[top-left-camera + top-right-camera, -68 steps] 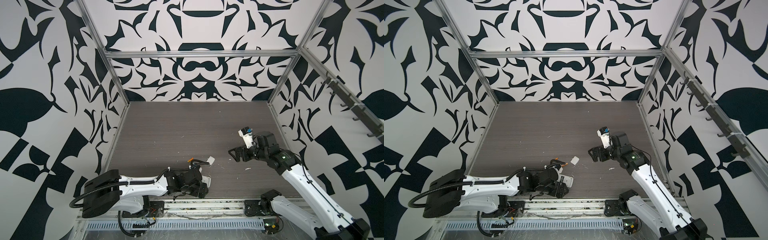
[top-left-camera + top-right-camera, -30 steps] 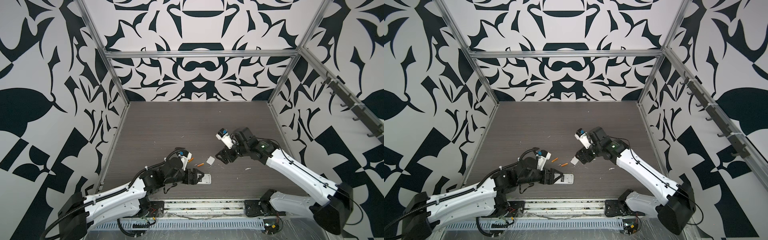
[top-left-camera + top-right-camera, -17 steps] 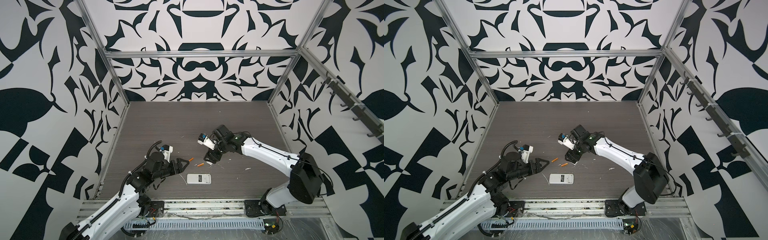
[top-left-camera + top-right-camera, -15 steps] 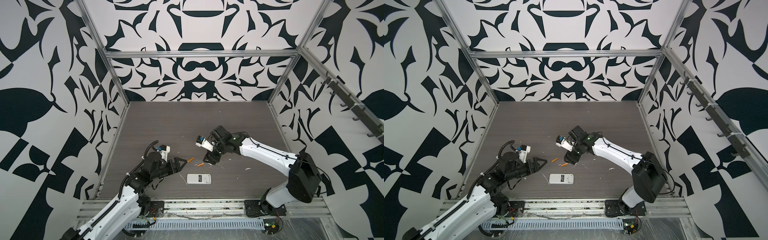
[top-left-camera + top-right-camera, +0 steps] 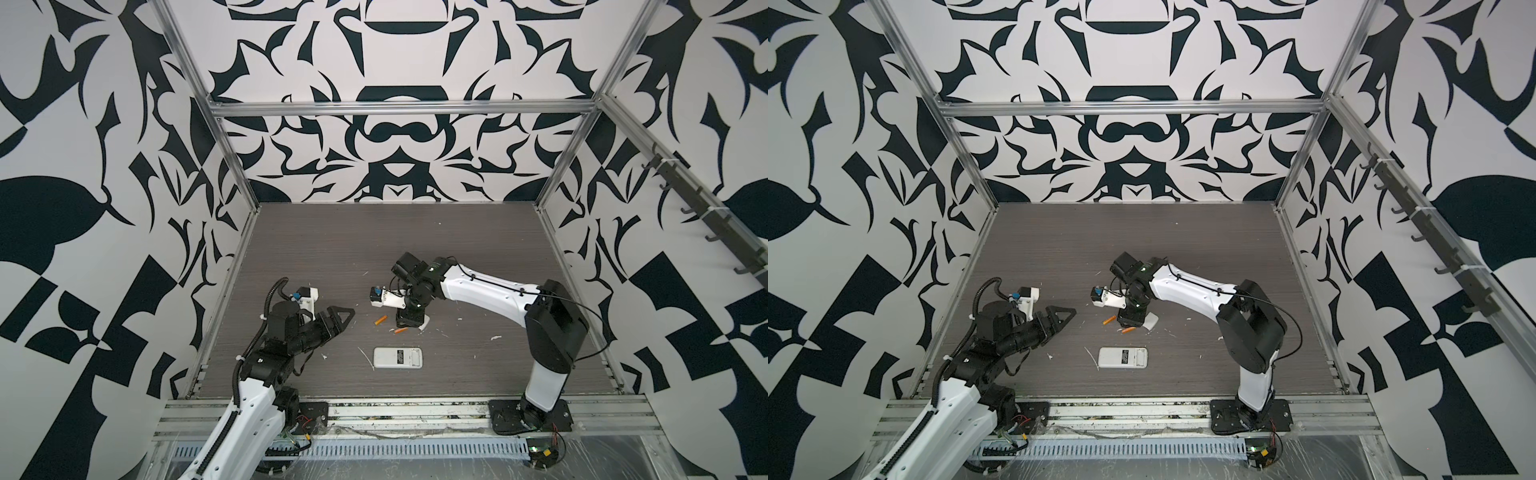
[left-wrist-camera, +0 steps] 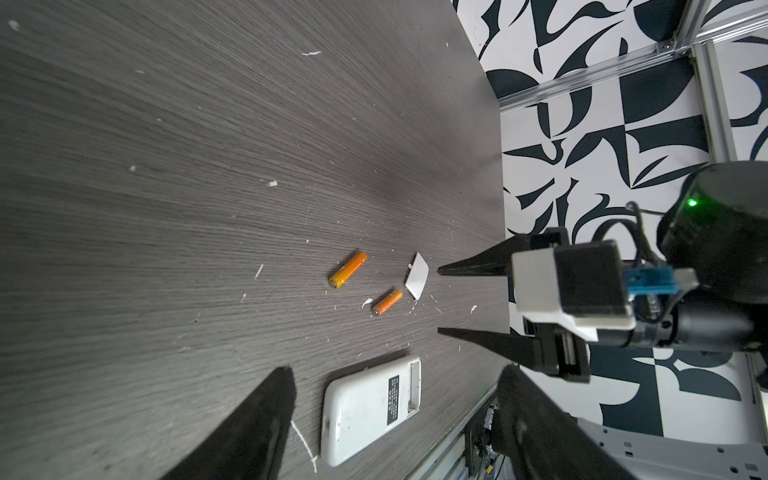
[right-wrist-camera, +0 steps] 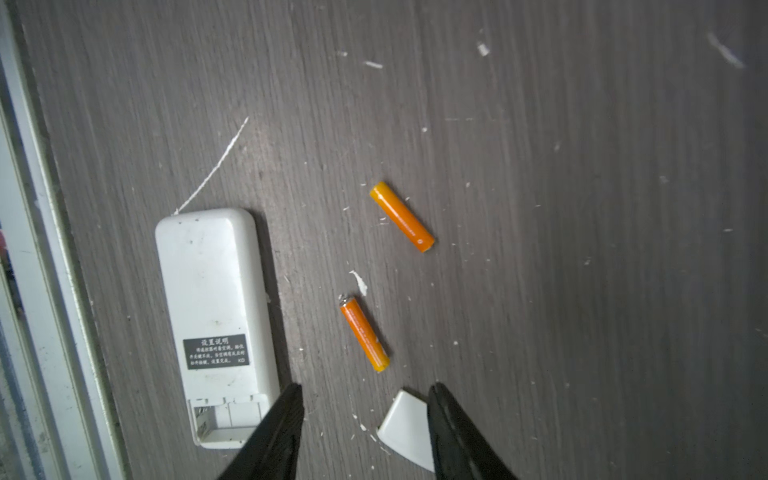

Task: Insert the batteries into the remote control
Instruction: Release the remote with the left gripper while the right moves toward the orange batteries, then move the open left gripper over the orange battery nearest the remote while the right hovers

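The remote control [image 5: 397, 358] [image 5: 1123, 358] lies face down near the front, white back and dark label up, its battery bay [image 7: 224, 419] uncovered and holding nothing. Two orange batteries [image 5: 381, 320] [image 5: 401, 331] lie on the table just behind it, apart from each other [image 7: 402, 216] [image 7: 365, 334]. My right gripper [image 7: 365, 386] [image 5: 409, 322] points down beside the nearer battery. It is open, and a small white cover [image 7: 407, 428] lies on the table against one finger. My left gripper [image 6: 397, 369] [image 5: 345, 316] hovers open to the left, empty, aimed toward the remote [image 6: 372, 409].
White flecks and a thin white sliver [image 5: 365, 357] litter the dark wood table [image 5: 478, 249]. A metal rail [image 5: 395, 409] runs along the front edge, and patterned walls close in the other three sides.
The left arm has drawn back to the left, away from the remote. The right arm has swung in over the batteries and lowered beside the white cover, its jaws narrowing.
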`<state>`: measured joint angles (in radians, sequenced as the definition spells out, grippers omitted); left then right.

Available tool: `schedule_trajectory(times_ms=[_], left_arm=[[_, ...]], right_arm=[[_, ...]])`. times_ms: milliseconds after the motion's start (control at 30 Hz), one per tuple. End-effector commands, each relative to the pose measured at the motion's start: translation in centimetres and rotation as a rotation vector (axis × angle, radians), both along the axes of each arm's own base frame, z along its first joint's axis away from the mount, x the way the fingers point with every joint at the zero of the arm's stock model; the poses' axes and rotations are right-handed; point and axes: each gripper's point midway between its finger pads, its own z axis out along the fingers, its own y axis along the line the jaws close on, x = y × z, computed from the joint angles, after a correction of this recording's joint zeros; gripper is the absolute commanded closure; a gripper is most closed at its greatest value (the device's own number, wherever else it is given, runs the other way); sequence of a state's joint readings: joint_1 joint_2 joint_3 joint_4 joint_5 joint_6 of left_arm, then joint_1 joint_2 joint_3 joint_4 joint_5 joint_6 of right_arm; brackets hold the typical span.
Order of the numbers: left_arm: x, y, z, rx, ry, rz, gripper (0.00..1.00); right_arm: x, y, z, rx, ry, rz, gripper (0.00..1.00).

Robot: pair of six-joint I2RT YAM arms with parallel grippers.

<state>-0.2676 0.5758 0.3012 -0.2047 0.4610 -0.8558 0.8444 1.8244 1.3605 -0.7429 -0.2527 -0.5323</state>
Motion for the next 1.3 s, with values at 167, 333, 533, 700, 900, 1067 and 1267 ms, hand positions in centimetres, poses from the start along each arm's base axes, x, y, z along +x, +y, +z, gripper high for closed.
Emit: schedule_trajectory(times_ms=[167,333,533,700,900,1067,1267], left_arm=[[0.6,0.7,-0.5,0.093,0.077,0.018,0.32],[0.8,1.4,-0.5,0.162,0.159,0.068,0.34],[1.0,0.6,0.3,0.19,0.18,0.108,0.39],[1.2,-1.5,-0.1,0.322,0.191,-0.043,0.43],[2.3,-3.1,-0.5,0.523,0.213,-0.202,0.43],[2.6,-5.0,-2.4,0.667,0.266,-0.329,0.45],[3.0,-6.4,-4.4,0.815,0.324,-0.447,0.49]], right_arm=[[0.4,0.4,1.9,0.045,-0.046,-0.021,0.48],[-0.5,0.1,3.1,0.134,-0.079,-0.036,0.41],[0.4,-0.1,2.5,0.114,-0.098,-0.081,0.43],[3.0,-1.2,3.4,0.2,-0.1,-0.302,0.44],[2.7,-4.5,5.9,0.269,-0.106,-0.51,0.31],[1.9,-7.5,6.4,0.312,-0.04,-0.658,0.22],[0.7,-10.0,5.8,0.34,0.031,-0.791,0.22]])
